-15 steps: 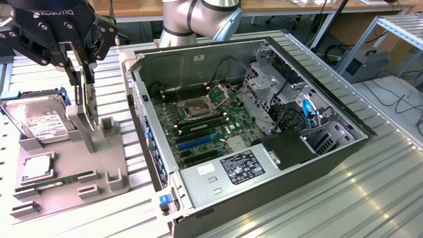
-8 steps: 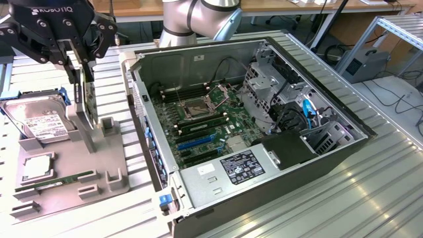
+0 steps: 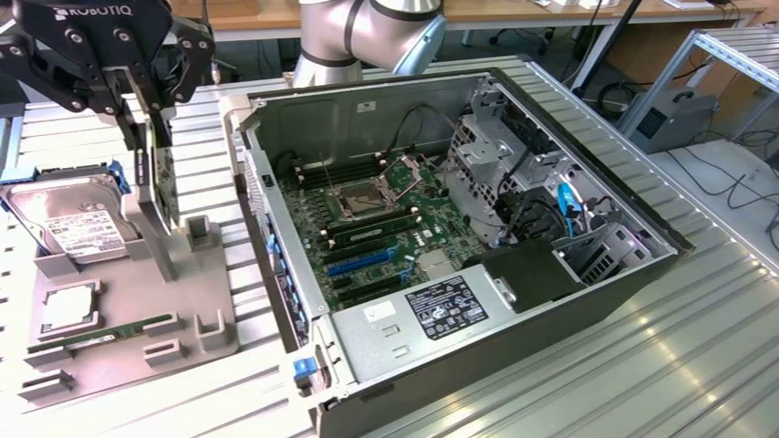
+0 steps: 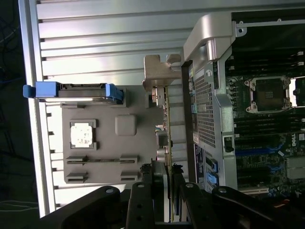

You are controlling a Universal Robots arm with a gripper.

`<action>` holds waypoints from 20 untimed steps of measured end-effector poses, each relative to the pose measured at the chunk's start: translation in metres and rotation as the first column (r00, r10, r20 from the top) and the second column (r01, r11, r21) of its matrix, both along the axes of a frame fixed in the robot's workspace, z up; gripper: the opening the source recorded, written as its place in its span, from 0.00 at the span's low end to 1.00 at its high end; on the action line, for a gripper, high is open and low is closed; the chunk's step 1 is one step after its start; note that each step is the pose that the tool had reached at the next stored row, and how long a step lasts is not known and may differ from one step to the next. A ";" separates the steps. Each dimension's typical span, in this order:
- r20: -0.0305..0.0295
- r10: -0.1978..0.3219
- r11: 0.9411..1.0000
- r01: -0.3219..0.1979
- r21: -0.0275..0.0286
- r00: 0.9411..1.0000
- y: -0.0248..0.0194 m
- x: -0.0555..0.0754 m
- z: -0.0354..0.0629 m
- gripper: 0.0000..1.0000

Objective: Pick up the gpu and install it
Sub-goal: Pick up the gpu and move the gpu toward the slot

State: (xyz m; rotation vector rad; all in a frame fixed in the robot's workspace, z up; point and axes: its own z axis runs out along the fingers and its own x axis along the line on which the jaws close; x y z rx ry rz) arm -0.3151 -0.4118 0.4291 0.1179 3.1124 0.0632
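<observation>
Black tool (image 4: 169, 187) clamps the thin dark gpu card (image 4: 167, 129) edge-on; a square, upright hold should avoid snagging the grey holder tray (image 3: 195, 301).

The gpu (image 4: 167, 129) stands on edge between the hard drive (image 3: 73, 224) and the computer case (image 3: 512, 356).

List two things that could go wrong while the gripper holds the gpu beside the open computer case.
1. The gripper pinches the gpu by one thin edge, with the board standing on edge; it may tilt or slip.
2. The side wall of the computer case stands close by; a low swing could knock the card's metal bracket against it.
</observation>
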 end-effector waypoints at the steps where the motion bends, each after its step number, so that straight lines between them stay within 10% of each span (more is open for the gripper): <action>1: 0.000 0.000 1.000 0.000 0.000 1.000 0.0000 0.000 0.0005 0.27; 20: 0.000 0.000 1.000 0.000 0.000 1.000 -0.0001 0.004 0.0031 0.27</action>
